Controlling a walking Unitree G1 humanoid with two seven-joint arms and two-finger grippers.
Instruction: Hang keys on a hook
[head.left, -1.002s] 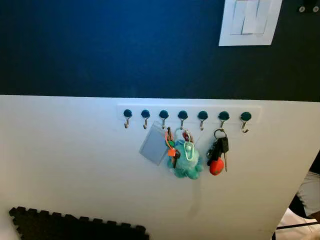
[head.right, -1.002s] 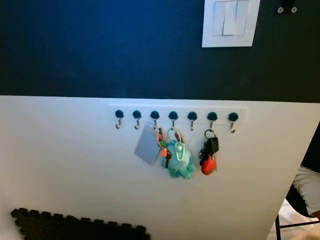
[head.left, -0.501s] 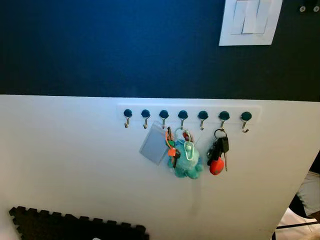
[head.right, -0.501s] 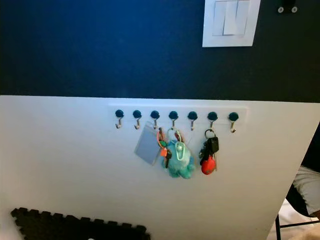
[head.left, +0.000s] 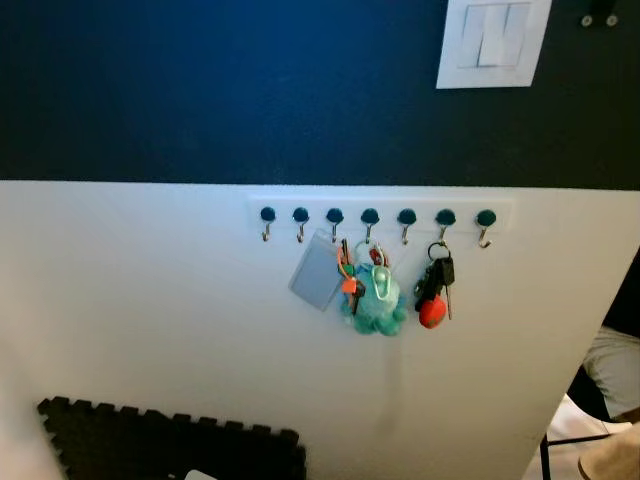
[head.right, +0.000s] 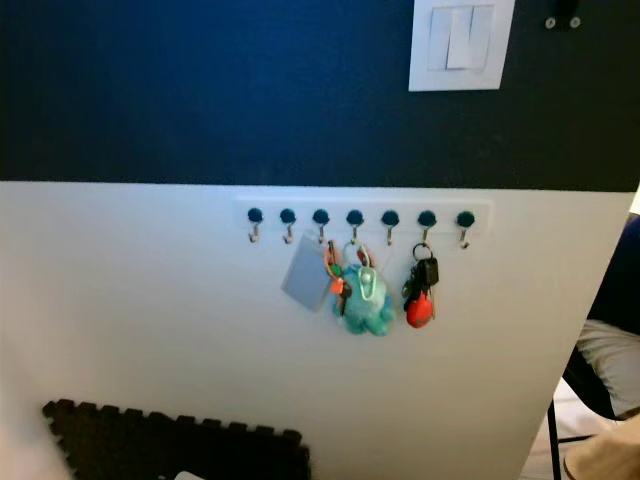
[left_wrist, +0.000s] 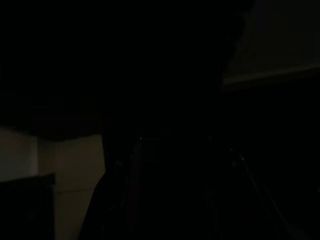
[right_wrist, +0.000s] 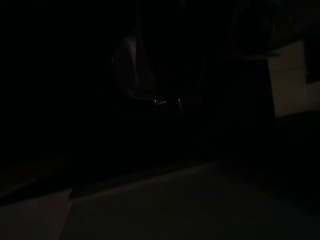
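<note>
A white hook rail (head.left: 380, 205) with several teal-capped hooks is fixed to the white lower half of the wall. A key bunch with a black fob and a red ball (head.left: 434, 296) hangs from the second hook from the right. To its left hang a teal plush keychain (head.left: 377, 303) with keys and an orange tag (head.left: 347, 285), and a grey card (head.left: 317, 273). The two leftmost hooks (head.left: 267, 222) and the rightmost hook (head.left: 485, 226) are bare. Both arms are moving in the shade, and their wrist views are nearly black.
A white light switch (head.left: 493, 42) sits on the dark blue upper wall. A black foam mat (head.left: 170, 450) lies on the floor at the wall's foot. At the right edge are a person's leg (head.left: 612, 360) and a thin black chair leg (head.left: 548, 458).
The camera has drawn back and shifted, so the rail looks slightly smaller and more of the floor mat shows. The hanging things have not moved.
</note>
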